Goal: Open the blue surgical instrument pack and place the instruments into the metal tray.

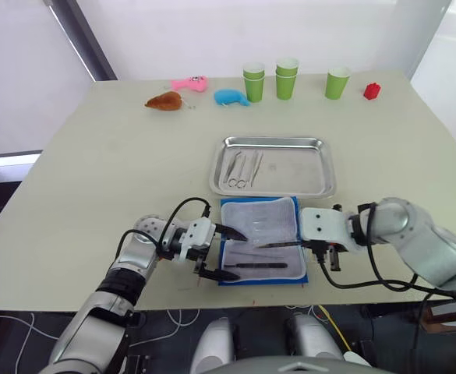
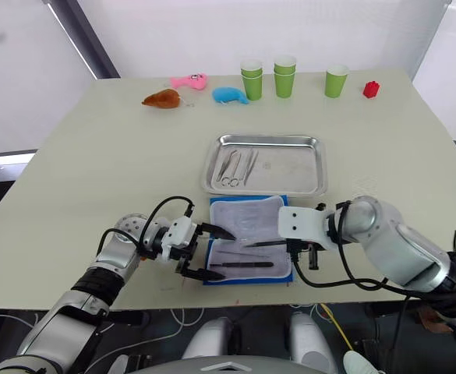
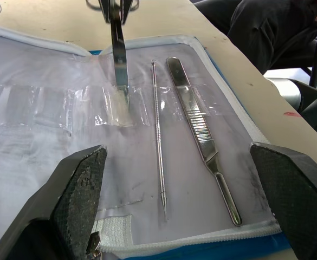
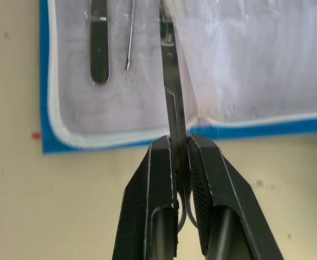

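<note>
Pack: blue surgical instrument pack (image 1: 260,240) is open flat at the table's near edge, lining up, right in front of me.
Right claw: my right gripper (image 4: 181,157) is pinched tight on a pair of scissors (image 4: 170,92), handle end in the fingers, blades pointing across the pack.
Left claw: left gripper (image 1: 218,251) spread wide over the pack's left side, holding nothing.
Key relation: metal tray (image 1: 325,160) lies just beyond the pack, toward the far edge; I reckon the right arm carries.
Still pocketed: the left wrist view shows a probe (image 3: 158,146) and a scalpel handle under clear straps.
Tray: a few instruments (image 1: 242,169) sit at its left end.
</note>
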Controlling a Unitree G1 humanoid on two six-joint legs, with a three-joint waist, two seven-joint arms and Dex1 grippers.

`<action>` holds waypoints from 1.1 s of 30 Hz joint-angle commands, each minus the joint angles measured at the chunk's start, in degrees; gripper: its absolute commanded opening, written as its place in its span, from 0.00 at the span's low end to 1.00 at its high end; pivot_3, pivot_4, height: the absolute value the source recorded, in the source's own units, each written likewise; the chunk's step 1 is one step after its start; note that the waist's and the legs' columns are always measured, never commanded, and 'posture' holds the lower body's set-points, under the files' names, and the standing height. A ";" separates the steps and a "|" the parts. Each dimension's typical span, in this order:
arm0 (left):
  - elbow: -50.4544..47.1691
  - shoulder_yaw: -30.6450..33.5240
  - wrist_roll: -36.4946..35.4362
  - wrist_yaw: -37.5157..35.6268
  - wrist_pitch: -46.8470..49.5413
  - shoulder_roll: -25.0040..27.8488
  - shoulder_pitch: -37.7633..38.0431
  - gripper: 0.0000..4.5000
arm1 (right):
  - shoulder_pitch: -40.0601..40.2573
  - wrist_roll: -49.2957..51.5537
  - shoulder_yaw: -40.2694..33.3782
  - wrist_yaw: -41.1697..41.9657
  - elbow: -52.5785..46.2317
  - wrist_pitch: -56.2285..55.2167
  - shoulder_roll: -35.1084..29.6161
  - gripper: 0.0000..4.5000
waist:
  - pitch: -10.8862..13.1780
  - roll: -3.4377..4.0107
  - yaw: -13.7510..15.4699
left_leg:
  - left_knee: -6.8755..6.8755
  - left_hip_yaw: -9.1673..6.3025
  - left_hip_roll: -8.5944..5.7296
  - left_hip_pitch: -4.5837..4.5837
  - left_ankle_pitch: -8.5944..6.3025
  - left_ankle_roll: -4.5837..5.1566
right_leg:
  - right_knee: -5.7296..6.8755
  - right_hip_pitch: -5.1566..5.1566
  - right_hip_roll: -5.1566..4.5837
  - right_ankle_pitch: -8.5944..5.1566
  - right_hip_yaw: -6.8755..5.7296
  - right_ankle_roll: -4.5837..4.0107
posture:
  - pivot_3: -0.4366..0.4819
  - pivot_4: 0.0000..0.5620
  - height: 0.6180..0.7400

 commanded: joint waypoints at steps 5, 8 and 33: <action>6.14 -3.97 6.02 -1.43 3.20 -0.22 3.91 1.00 | 3.47 3.04 -9.24 3.77 -3.62 -4.04 -7.98 0.03 | 0.00 0.00 0.02 | -0.19 0.03 -0.03 0.04 0.01 0.01 | -0.12 0.00 -0.15 -0.01 -0.02 0.02 | 0.48 0.27 1.00; 6.21 -3.99 6.03 -1.50 3.16 -0.25 3.84 1.00 | 4.72 5.81 -13.33 3.50 -3.45 -3.46 -7.69 0.03 | 0.00 0.01 0.00 | -0.26 0.02 -0.04 0.06 0.01 0.02 | -0.17 0.01 -0.16 -0.02 -0.03 0.03 | 0.48 0.27 1.00; 4.78 -3.82 6.09 -1.27 3.95 0.14 4.32 1.00 | -9.73 4.50 -20.89 -33.12 33.68 2.19 34.43 0.03 | 0.01 0.07 -0.22 | -0.30 0.14 -0.14 -0.14 0.14 0.24 | -0.14 0.06 -0.12 -0.02 -0.19 0.03 | 0.48 0.27 1.00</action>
